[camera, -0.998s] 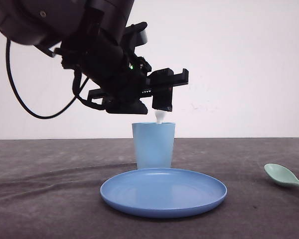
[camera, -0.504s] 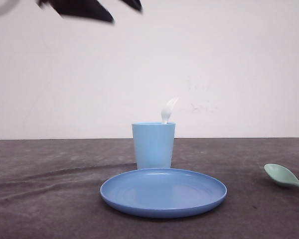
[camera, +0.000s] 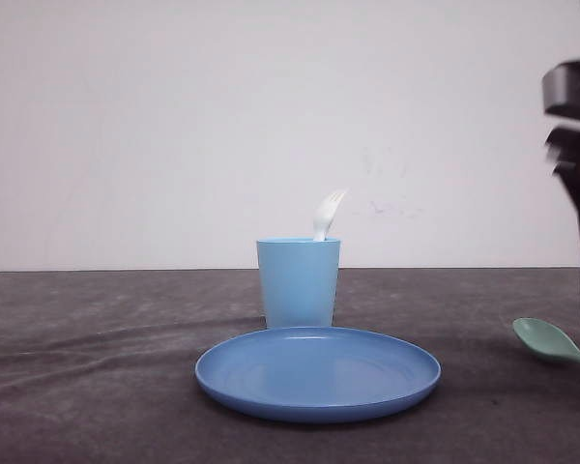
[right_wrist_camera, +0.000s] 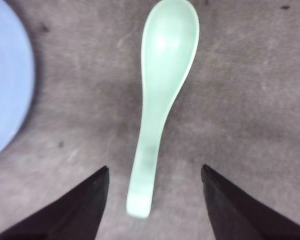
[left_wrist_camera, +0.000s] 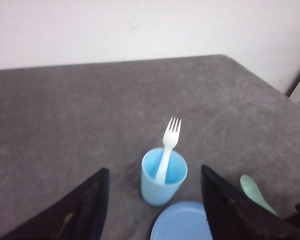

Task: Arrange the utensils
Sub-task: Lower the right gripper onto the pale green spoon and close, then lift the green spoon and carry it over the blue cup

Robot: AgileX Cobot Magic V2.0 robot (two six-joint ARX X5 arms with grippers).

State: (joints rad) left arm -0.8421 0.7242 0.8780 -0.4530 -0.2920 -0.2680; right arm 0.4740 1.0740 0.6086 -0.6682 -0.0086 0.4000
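Gone from above the light blue plastic cup (camera: 298, 282) is the left arm that hung there a second ago, and the dark bulk of the right arm (camera: 575, 184) has come in at the table's right edge. The white plastic four-tined fork (camera: 326, 214) stands in that cup, handle down, tines up and leaning toward the cup's right rim; the left wrist view shows it resting against the inner wall.

So half the job looks done: one utensil is stowed. The pale mint-green plastic spoon (right_wrist_camera: 160, 95) lies flat on the grey cloth-covered table (camera: 97, 367) near its right edge, well apart from the cup and clear of the round blue plastic plate (camera: 317, 372), which sits just in front of the cup.

The left gripper (left_wrist_camera: 155, 210) has its fingers spread wide with nothing between them. The right gripper (right_wrist_camera: 155, 200) is likewise spread wide and empty, its fingers set either side of the spoon's handle end without touching it, as far as the blur allows. Picking up the spoon is what remains.

No brand, label or writing can be read anywhere.
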